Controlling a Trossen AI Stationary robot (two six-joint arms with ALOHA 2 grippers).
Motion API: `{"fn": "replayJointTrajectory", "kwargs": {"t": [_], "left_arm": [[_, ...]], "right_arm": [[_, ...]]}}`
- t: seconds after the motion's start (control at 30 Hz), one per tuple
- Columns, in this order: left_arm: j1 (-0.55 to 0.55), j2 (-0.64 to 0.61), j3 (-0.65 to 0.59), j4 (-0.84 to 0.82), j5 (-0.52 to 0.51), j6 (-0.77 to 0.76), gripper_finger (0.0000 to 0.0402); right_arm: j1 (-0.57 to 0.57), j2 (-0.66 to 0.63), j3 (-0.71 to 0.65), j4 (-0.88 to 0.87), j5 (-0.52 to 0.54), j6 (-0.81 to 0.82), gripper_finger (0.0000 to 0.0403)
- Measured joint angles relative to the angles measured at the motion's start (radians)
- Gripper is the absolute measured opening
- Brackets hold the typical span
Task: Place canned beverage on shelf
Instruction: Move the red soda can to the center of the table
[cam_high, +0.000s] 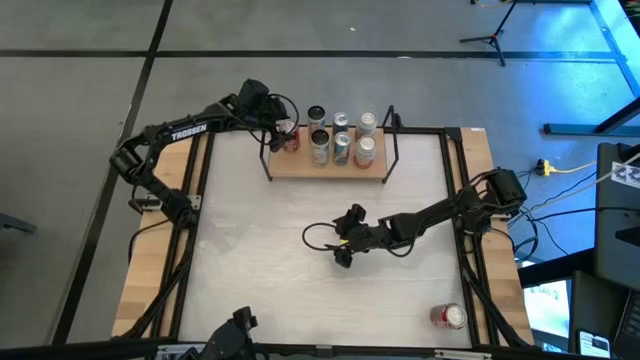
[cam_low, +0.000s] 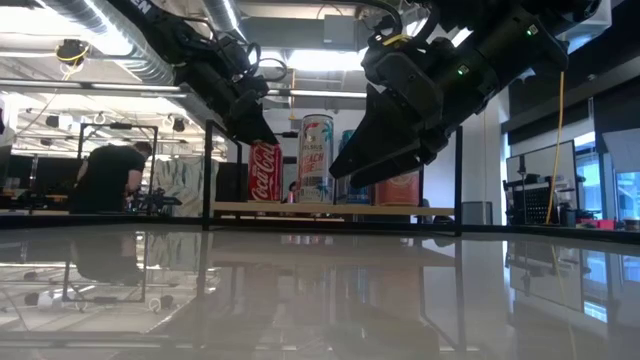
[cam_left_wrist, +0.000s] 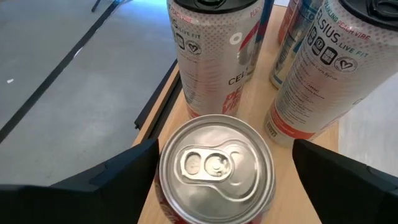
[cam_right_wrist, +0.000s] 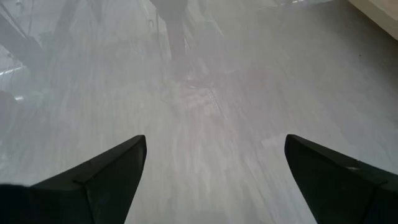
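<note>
The shelf (cam_high: 330, 167) is a light-wood board with black rod uprights at the table's far edge; it also shows in the low view (cam_low: 330, 210). A red can (cam_left_wrist: 217, 168) stands upright on the shelf's left end (cam_low: 265, 172), beside several tall cans (cam_high: 342, 140). My left gripper (cam_left_wrist: 225, 146) is open above the red can, with one finger on each side of its top; the gripper also shows in the high view (cam_high: 284, 135). My right gripper (cam_high: 343, 250) is open and empty over the middle of the table (cam_right_wrist: 214, 143). My left gripper comes at the red can from above, slanting down, its fingers astride the can's top rim (cam_left_wrist: 163, 163). One finger (cam_left_wrist: 124, 180) lies close beside the can's wall, and the other (cam_left_wrist: 336, 180) is apart by a gap. I cannot tell whether it touches.
Another red can (cam_high: 450, 317) stands upright near the table's front right corner. The tall cans (cam_left_wrist: 214, 56) stand close behind and beside the red can. A person (cam_low: 110, 180) shows in the room beyond the table.
</note>
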Motion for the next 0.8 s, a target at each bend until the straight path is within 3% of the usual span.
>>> {"fn": "replayJointTrajectory", "kwargs": {"t": [0.4, 0.8], "left_arm": [[-0.016, -0.062, 0.000, -0.006, -0.089, -0.004, 0.0358], [-0.154, -0.353, 0.000, -0.066, -0.084, -0.053, 0.0358]], "right_arm": [[0.000, 0.000, 0.000, -0.002, 0.000, -0.002, 0.0380], [-0.002, 0.000, -0.001, 0.028, -0.028, 0.027, 0.0380]]}}
